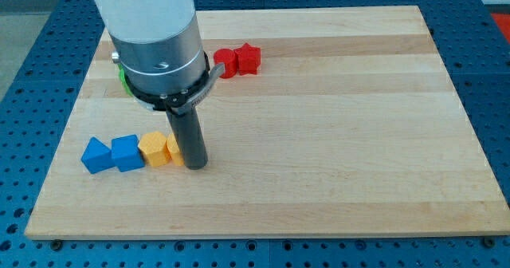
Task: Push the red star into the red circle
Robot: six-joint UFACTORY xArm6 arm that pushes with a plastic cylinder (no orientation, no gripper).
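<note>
The red star lies near the view's top, touching the red circle on its left; the circle is partly hidden by the arm. My tip is at the view's lower left, well below both red blocks. It stands against the right side of a yellow block that it partly hides.
A row lies at the lower left: a blue triangular block, a blue cube, a yellow pentagon-like block. A green block peeks out left of the arm. The wooden board sits on a blue perforated table.
</note>
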